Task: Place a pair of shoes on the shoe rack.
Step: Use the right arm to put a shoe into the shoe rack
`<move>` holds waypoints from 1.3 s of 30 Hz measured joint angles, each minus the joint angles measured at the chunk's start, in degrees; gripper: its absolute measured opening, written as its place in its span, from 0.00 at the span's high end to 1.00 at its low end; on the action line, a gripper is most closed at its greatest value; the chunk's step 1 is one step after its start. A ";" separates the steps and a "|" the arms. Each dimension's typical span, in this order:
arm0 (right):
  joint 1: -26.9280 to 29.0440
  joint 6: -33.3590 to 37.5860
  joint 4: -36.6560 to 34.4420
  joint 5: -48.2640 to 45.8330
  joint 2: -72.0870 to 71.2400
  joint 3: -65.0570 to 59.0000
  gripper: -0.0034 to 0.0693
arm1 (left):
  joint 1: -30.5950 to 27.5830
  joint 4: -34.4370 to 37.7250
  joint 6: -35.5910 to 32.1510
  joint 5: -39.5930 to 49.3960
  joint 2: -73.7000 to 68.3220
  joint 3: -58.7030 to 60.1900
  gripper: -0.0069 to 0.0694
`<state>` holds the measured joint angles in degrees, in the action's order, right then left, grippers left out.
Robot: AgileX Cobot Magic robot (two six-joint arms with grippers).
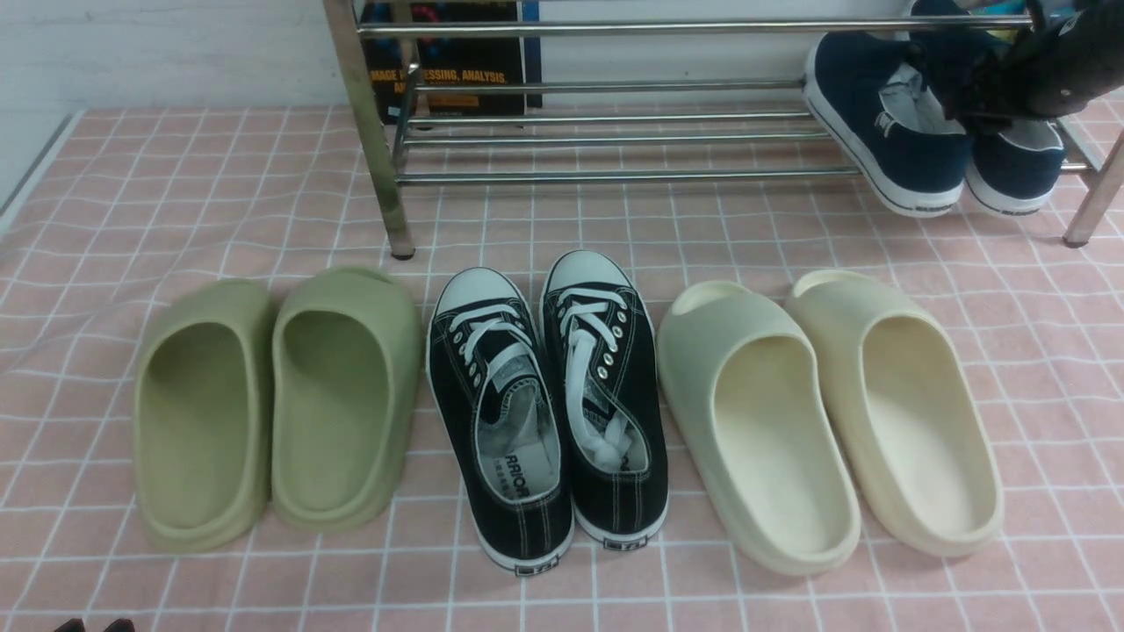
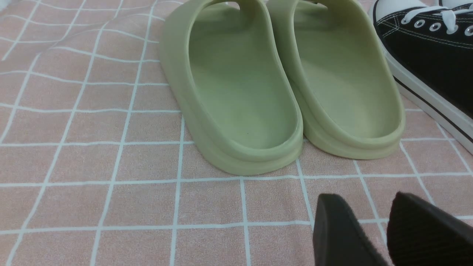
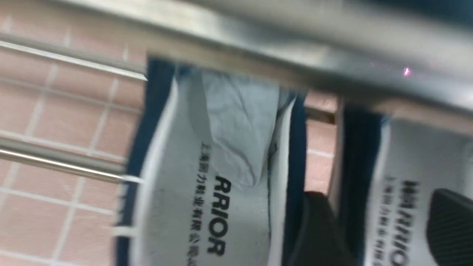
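The pair of shoes, navy slip-ons with white soles, lies side by side on the low bars of the chrome shoe rack [image 1: 615, 175] at its right end: one shoe [image 1: 878, 123] on the left and the other [image 1: 1019, 162] on the right. My right gripper [image 1: 988, 101] hangs over their heel ends. In the right wrist view it [image 3: 384, 221] is open; one finger [image 3: 317, 229] sits in the gap between the shoes, the other over the insole of one shoe [image 3: 402, 162]. My left gripper [image 2: 369, 210] is low over the cloth, open and empty, in front of the green slides.
On the pink checked cloth, in front of the rack, stand green slides [image 1: 272, 395], black lace-up sneakers [image 1: 544, 404] and cream slides [image 1: 825, 412]. Rack legs stand at the left [image 1: 369, 132] and at the right [image 1: 1093, 202]. A book [image 1: 448, 61] leans behind the rack.
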<state>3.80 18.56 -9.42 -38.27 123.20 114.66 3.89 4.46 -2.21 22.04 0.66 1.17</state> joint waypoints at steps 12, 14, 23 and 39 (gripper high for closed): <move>1.11 -1.89 7.27 -17.17 -6.65 0.00 0.70 | 0.00 0.00 0.00 0.00 0.00 0.00 0.59; 2.67 -4.23 7.82 -20.05 -6.49 -0.51 0.81 | 0.00 0.00 0.00 0.00 0.00 0.00 0.59; 7.27 -7.12 3.54 -18.44 -4.34 -9.15 0.98 | 0.00 0.00 0.00 0.00 0.00 0.00 0.59; 4.93 -2.34 -13.10 -8.40 -2.53 -10.24 0.97 | 0.00 -0.07 0.00 0.00 0.00 0.00 0.59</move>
<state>8.73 16.22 -22.52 -46.66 120.67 104.43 3.89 4.40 -2.21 22.04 0.66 1.17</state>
